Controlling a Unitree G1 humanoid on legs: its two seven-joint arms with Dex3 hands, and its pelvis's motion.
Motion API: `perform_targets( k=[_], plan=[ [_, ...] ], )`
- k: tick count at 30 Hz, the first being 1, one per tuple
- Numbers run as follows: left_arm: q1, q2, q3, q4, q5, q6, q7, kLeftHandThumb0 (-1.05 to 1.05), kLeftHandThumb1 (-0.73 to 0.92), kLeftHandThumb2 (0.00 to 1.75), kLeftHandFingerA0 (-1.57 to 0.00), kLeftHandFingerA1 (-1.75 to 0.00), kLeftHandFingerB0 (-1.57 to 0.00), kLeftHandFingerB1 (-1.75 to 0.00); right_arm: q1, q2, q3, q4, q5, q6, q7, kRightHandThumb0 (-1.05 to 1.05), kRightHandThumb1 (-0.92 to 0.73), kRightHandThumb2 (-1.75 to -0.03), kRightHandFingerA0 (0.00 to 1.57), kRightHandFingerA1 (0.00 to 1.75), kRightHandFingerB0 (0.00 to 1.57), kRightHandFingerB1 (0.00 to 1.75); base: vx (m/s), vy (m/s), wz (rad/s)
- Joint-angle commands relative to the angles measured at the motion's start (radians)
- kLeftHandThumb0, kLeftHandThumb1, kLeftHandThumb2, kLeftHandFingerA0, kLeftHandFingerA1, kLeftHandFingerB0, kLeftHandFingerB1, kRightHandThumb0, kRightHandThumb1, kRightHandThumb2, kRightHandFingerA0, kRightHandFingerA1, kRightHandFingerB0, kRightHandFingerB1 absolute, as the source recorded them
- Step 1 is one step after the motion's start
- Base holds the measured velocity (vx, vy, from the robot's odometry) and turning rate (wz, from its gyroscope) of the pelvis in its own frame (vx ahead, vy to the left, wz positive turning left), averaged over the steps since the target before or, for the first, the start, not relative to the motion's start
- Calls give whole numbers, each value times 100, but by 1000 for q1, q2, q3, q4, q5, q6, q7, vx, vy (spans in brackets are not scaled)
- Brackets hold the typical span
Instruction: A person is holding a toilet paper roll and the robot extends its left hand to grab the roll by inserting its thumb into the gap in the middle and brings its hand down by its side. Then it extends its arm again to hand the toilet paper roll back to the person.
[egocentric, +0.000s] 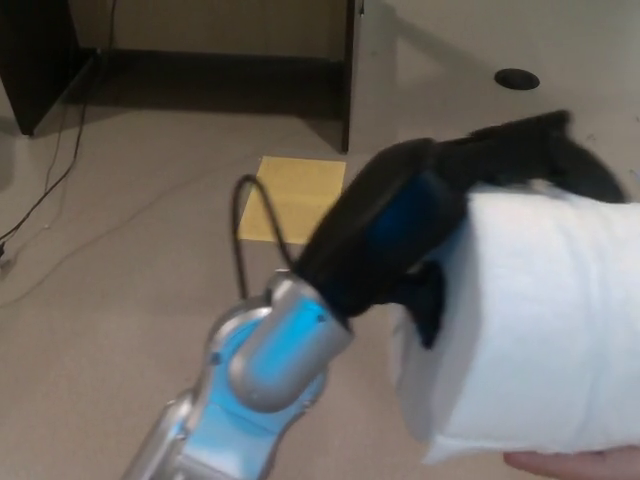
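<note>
Left arm (260, 370) enters from bottom left, runs up and right to the left robot hand (440, 215) at centre right. Toilet paper roll (540, 330) fills the lower right, axis roughly sideways, its end face toward the hand. Fingers (530, 145) lie over the top of the roll, thumb (428, 305) is at the roll's end face, into the core gap. Person's hand (575, 463) sits under the roll at the bottom right edge, touching it. Cable (243, 230) loops up from the wrist, left of the hand. On the floor (120, 300) behind the arm: flat square sheet (290, 200). Further back, furniture panel (352, 75) stands upright, dark cabinet (35, 60) top left, loose cords (55, 185) beside it. Round floor fitting (516, 78) top right, behind the roll.
</note>
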Motion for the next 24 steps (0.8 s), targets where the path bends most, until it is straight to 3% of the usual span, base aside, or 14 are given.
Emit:
perform_targets(
  k=[1,2,3,6,7,10,11,15,16,17,20,21,22,24],
  plan=[
    [47,48,74,-15,-28,-67,8,-3,65,103,-82,-166,-68,-141,-7,-4,-5,3,1,0,4,-44,-54,-86,62,67,41,54,0,0,0],
    [57,62,101,-10,-51,-93,3,-1,67,99,-80,-162,-69,-135,-14,-4,-2,2,-3,2,4,-39,-68,-60,68,59,47,41,0,0,0],
    [76,71,138,-1,-91,-126,2,1,64,102,-88,-155,-74,-126,-17,-4,-1,3,-4,2,4,-44,-53,-86,62,68,40,54,0,0,0],
    [102,107,232,-17,-145,-120,-17,1,65,100,-87,-152,-75,-129,-30,-6,-7,8,1,4,14,-43,-54,-86,61,67,39,53,0,0,0],
    [111,117,260,-24,-151,-115,-16,-2,63,104,-93,-151,-78,-129,-33,-6,-7,7,2,3,13,-38,-66,-60,67,60,46,41,0,0,0],
    [160,157,365,-46,-197,-120,-21,2,65,107,-91,-149,-77,-127,-40,-5,-11,1,6,9,20,-37,-67,-60,67,60,47,41,0,0,0],
    [210,186,435,-50,-217,-108,-25,0,74,86,-92,-145,-79,-123,-51,-5,-13,1,8,11,27,-43,-53,-86,61,68,39,53,0,0,0],
    [315,225,540,-8,-264,-136,-38,7,73,90,-88,-138,-79,-118,-77,-9,-2,4,-6,20,29,-44,-54,-86,60,66,39,53,0,0,0],
    [375,237,573,39,-259,-181,-32,8,71,88,-89,-138,-79,-120,-77,-14,4,3,-13,12,24,-39,-68,-60,67,57,46,41,0,0,0],
    [480,262,624,180,-222,-307,-2,8,77,82,-89,-146,-74,-124,-73,-14,5,4,-12,4,22,-38,-67,-60,67,57,47,41,0,0,0],
    [577,284,654,357,-172,-447,51,4,80,75,-92,-143,-75,-119,-57,-16,4,5,-9,-3,22,-39,-67,-60,66,57,47,41,0,0,0],
    [609,289,659,418,-159,-472,67,1,83,72,-88,-146,-73,-122,-48,-17,3,5,-8,-7,21,-44,-53,-86,61,67,40,54,0,0,0],
    [658,314,649,540,-86,-507,137,3,80,72,-86,-144,-72,-120,-33,-19,-1,4,-3,-10,19,-40,-67,-60,65,57,47,41,0,0,0],
    [688,337,632,644,-39,-503,187,1,81,70,-82,-141,-72,-118,-27,-18,-4,4,1,-10,17,-39,-67,-60,64,56,47,42,0,0,0]
  ],
)
